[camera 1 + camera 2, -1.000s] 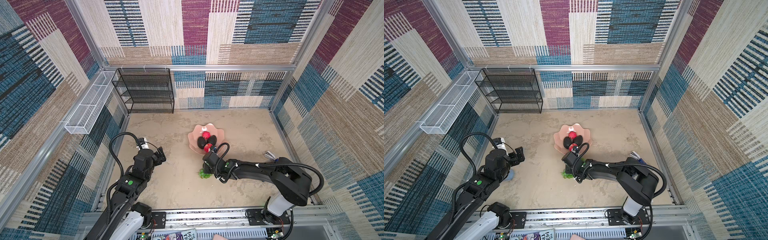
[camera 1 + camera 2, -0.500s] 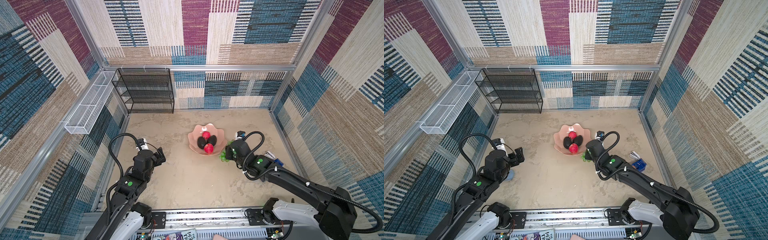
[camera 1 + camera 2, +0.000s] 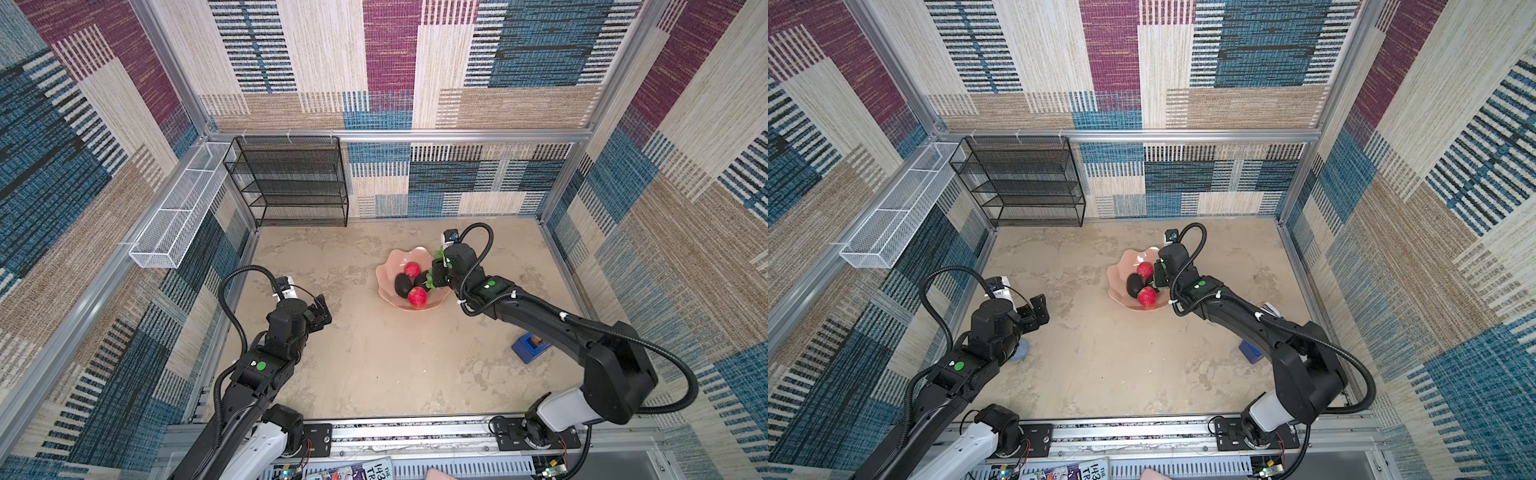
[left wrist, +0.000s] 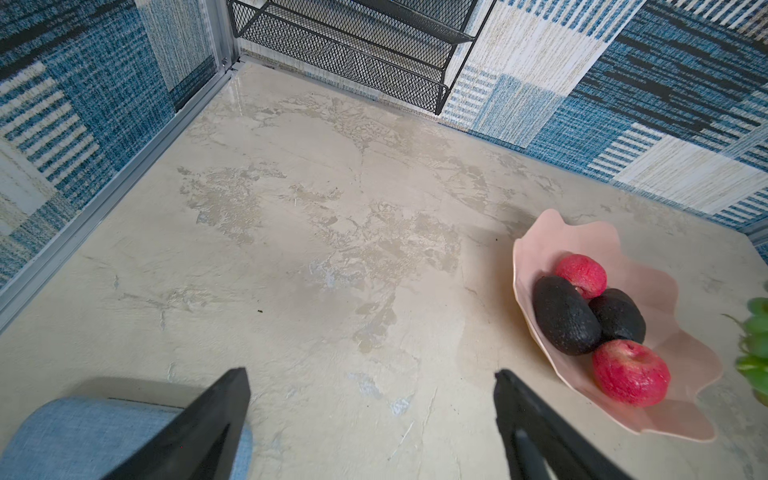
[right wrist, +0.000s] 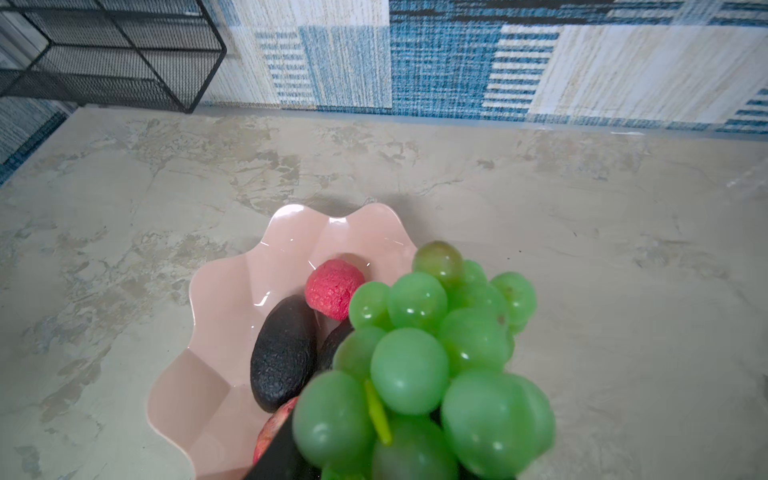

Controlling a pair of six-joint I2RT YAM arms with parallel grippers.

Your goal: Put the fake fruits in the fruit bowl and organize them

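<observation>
- Grapes (image 5: 415,365): blurred close up, cut by the picture edge.
- Second avocado (image 5: 334,343): mostly behind the grapes.
- Nearer red fruit (image 5: 272,430): only a sliver shows.
- Right hand (image 3: 436,276): fingertips buried among the grapes.
- Blue box (image 3: 1249,353): half under the right arm, contents too small to tell.
- Blue fabric pad (image 4: 83,432): cut off, partly behind the left hand (image 4: 370,374).

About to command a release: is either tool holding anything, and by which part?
Right tool is shut on the green grape bunch; the grapes hide the exact grip spot. Left tool is open, empty.
</observation>
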